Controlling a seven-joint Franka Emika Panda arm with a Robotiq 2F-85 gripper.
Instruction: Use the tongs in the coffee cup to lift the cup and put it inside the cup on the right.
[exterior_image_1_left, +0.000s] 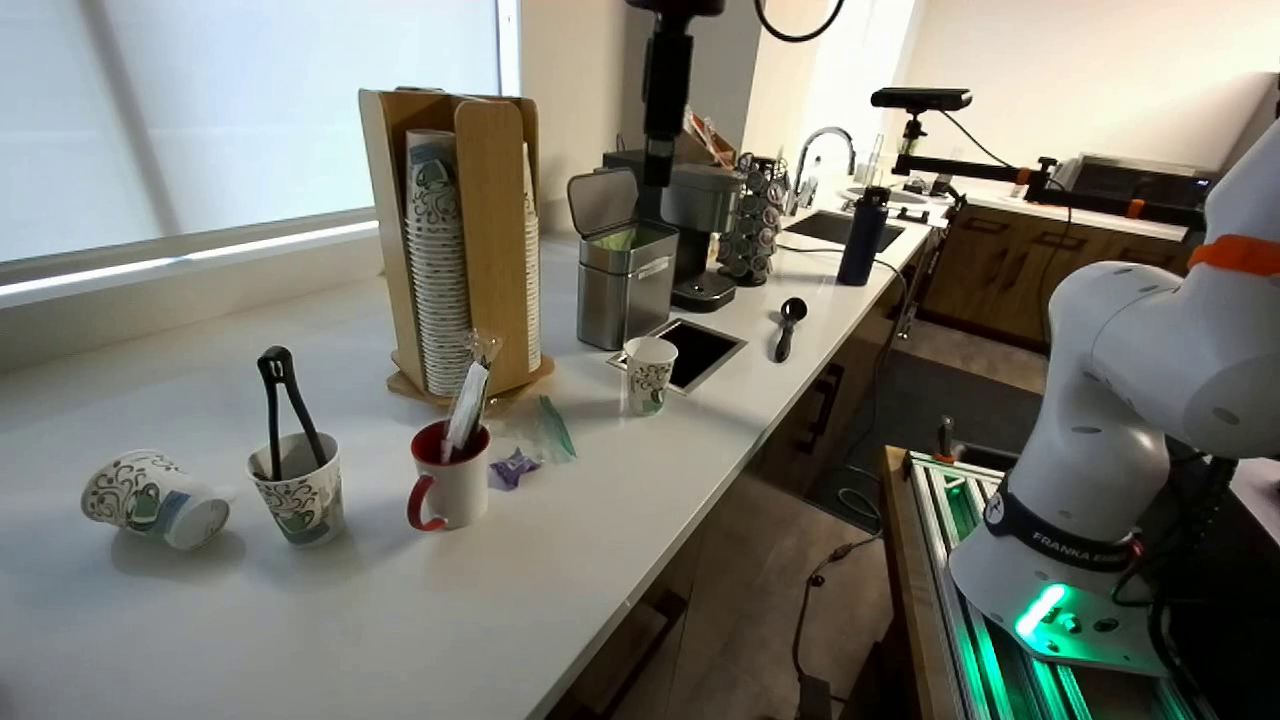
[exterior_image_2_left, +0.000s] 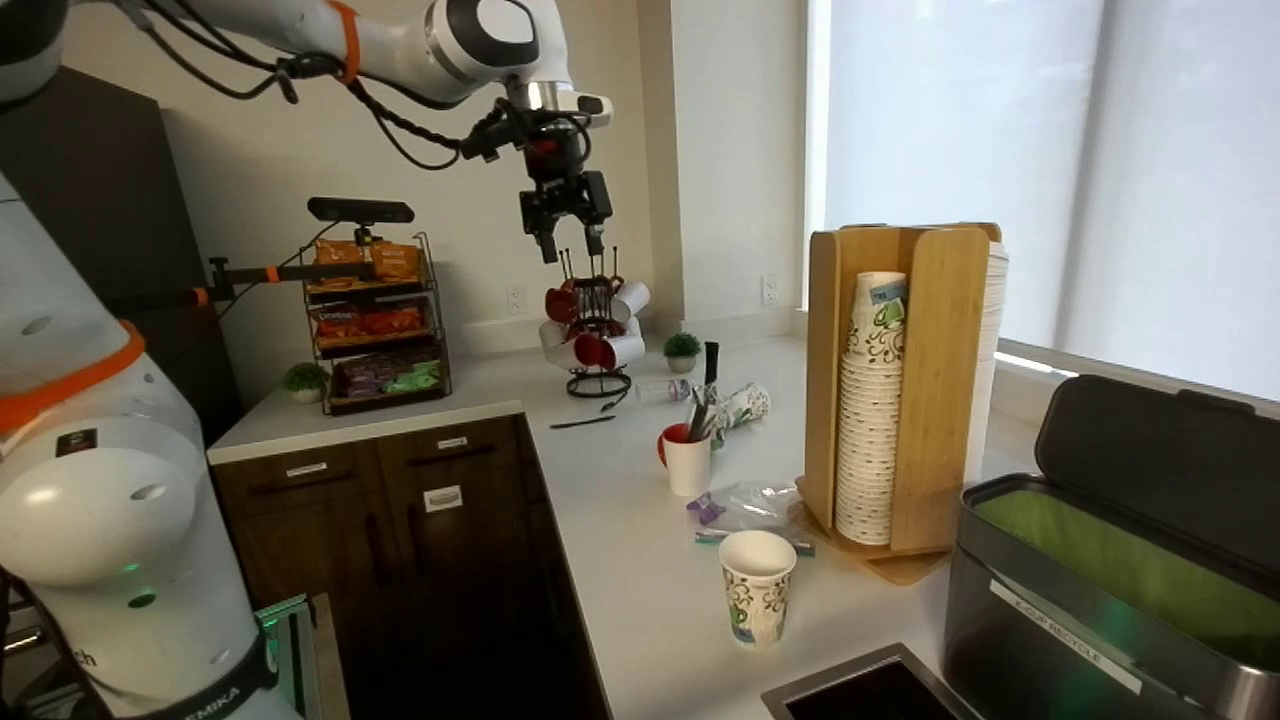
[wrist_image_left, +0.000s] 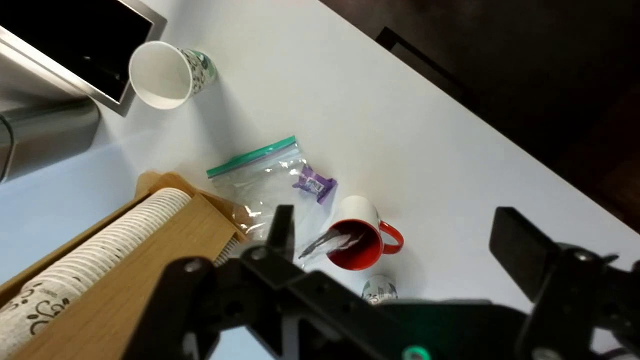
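Note:
Black tongs (exterior_image_1_left: 284, 385) stand in a patterned paper cup (exterior_image_1_left: 305, 510) on the white counter. In an exterior view the tongs' handle (exterior_image_2_left: 711, 362) rises behind the mug, which mostly hides that cup. A second paper cup (exterior_image_1_left: 150, 500) lies on its side beside it. A third paper cup stands upright and empty in both exterior views (exterior_image_1_left: 648, 378) (exterior_image_2_left: 757, 595) and in the wrist view (wrist_image_left: 165, 75). My gripper (exterior_image_2_left: 572, 247) is open and empty, high above the counter, pointing down. In the wrist view its fingers (wrist_image_left: 392, 235) are wide apart; a paper cup (wrist_image_left: 379, 289) is partly hidden behind the gripper.
A white mug (exterior_image_1_left: 462, 495) with red inside holds wrapped utensils. Near it are a purple wrapper (wrist_image_left: 315, 184) and a clear bag (wrist_image_left: 265, 175). A tall wooden cup holder (exterior_image_1_left: 490, 230) and a metal bin (exterior_image_1_left: 625, 285) stand behind. A mug rack (exterior_image_2_left: 597, 330) stands at the far end.

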